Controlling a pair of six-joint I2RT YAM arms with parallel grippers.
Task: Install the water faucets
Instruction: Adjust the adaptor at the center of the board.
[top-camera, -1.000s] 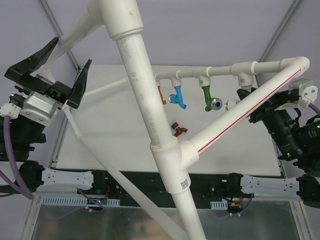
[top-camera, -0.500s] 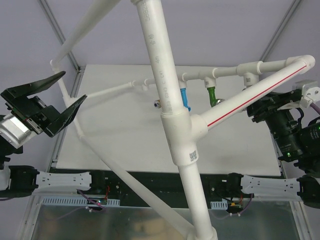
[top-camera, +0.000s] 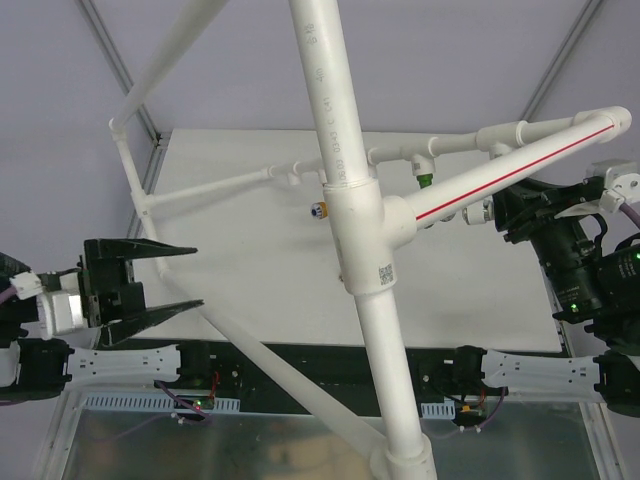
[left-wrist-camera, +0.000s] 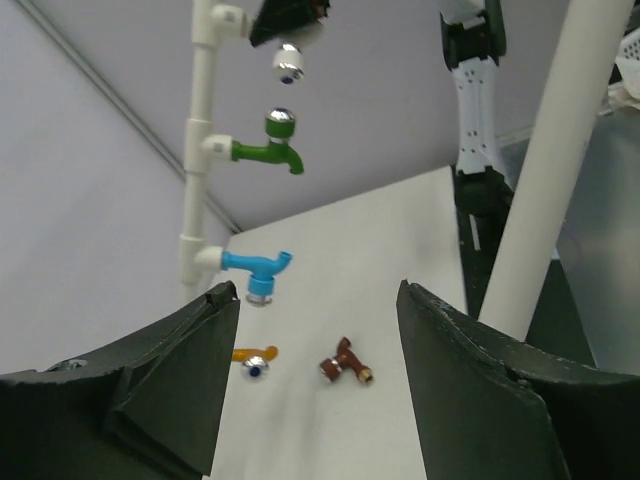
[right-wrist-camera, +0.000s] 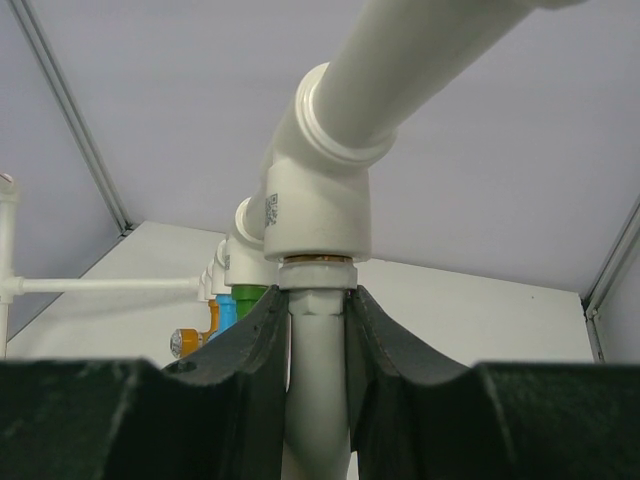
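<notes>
White tbl (top-camera: 250, 280), brown faucet (left-wrist-camera: 345, 362), grey walls (top-camera: 450, 60)

Light is even and diffuse in all three views, no single source evident. The table (top-camera: 250, 260) reads bright white without clipping, and shadows on it are faint and soft-edged. Top view: pipe frame (top-camera: 350, 200) sits close to the lens, oversized and slightly soft. Left wrist: left end effector (left-wrist-camera: 315, 300) fingers underexposed, near black, soft. Pipe frame at 3 o'clock is defocused. Green faucet (left-wrist-camera: 268, 148) is sharp, with a small glint on its metal cap. Brown faucet (left-wrist-camera: 345, 362) casts almost no shadow. Right wrist: right end effector (right-wrist-camera: 316, 295) fingers black, hardly any detail. White stem (right-wrist-camera: 318, 380) between them is bright. Orange faucet (right-wrist-camera: 208, 325) at 8 o'clock is soft.
</notes>
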